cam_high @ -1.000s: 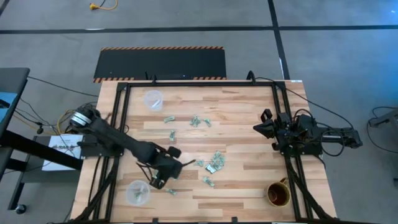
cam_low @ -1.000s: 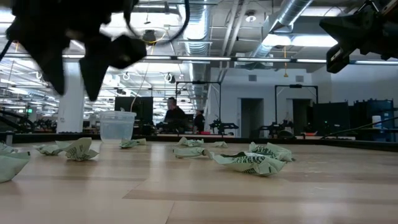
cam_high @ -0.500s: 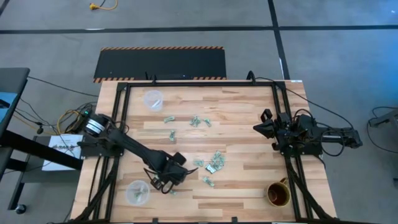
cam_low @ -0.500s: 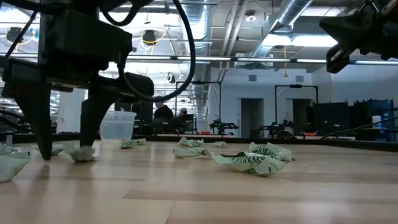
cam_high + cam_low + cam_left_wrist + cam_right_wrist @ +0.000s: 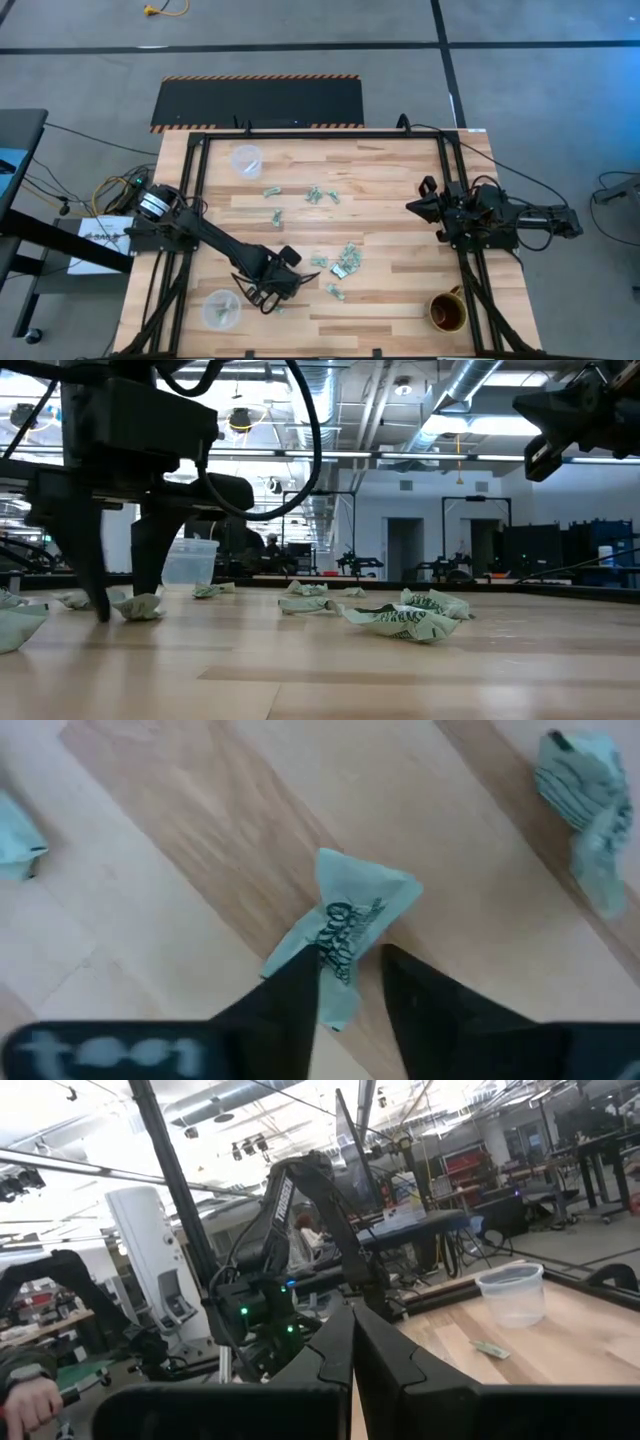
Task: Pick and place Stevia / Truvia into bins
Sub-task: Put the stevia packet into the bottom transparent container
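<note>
Left gripper is down on the table near the front-left corner, fingers now narrowed around a crumpled Stevia packet — a second ago they stood wider above it. The pinch looks begun, not yet proven; the packet rests on the wood.

Nearest bin sits just beside the gripper toward the front-left corner — a short carry once lifted. The second bin stands near the back-left corner.

Other packets lie scattered mid-table, well apart from this one, so there is open room to lift straight up.

Right gripper is pressed together, parked high by the right edge; brown mug sits at the front-right corner.
</note>
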